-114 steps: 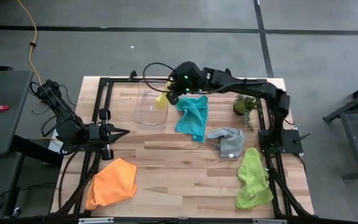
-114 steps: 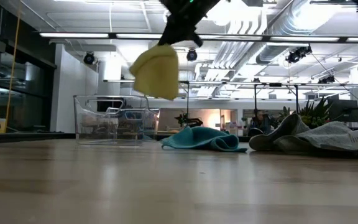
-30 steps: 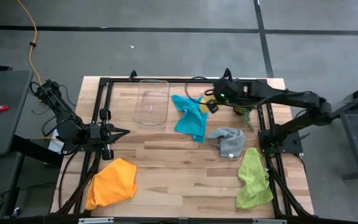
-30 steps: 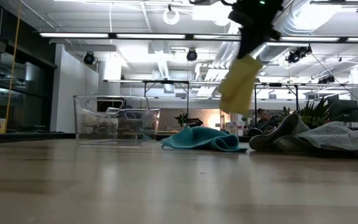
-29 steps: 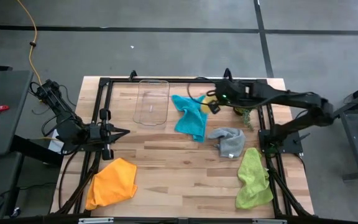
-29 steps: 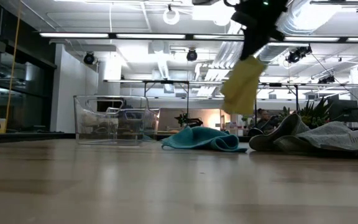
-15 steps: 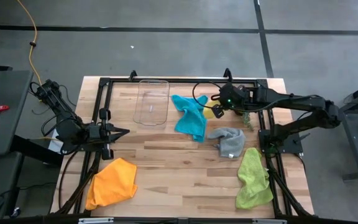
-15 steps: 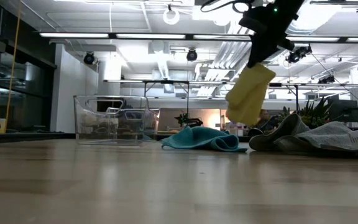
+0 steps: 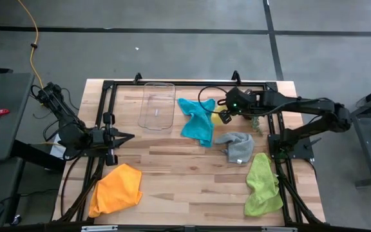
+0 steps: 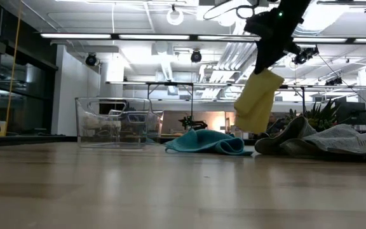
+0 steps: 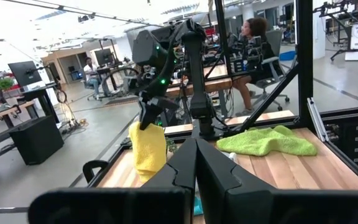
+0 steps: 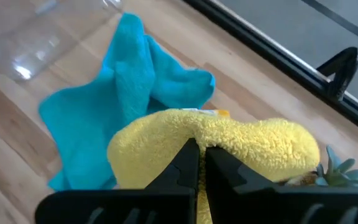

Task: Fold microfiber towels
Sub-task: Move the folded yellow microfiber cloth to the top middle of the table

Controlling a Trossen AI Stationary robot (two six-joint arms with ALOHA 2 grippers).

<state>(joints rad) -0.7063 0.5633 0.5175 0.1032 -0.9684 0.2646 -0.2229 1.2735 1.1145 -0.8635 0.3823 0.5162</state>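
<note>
My right gripper (image 10: 267, 63) is shut on a yellow towel (image 10: 257, 103), which hangs in the air over the far right part of the table between the teal towel (image 9: 197, 120) and the potted plant (image 9: 255, 120). The teal towel lies crumpled on the wood, as do the grey towel (image 9: 237, 147), the lime green towel (image 9: 261, 184) and the orange towel (image 9: 116, 189). At the table's left edge my left gripper (image 9: 129, 136) waits shut and level, with nothing in it. My right gripper pinches the yellow towel's bunched top (image 12: 194, 132) between its two fingers; several layers bulge out on both sides of them. The fingers slant down from the table's right side. The towel hangs folded below the fingers, its lower end (image 10: 251, 126) clear of the table.
A clear plastic tray (image 9: 158, 106) stands at the far edge, left of the teal towel. A black frame (image 9: 192, 84) runs around the table. The bare wood (image 9: 179, 167) in the middle is free room.
My right gripper has gone a little toward the table's right edge and down, still shut on the yellow towel. The towel has come along with it and hangs lower over the table, still clear of it.
</note>
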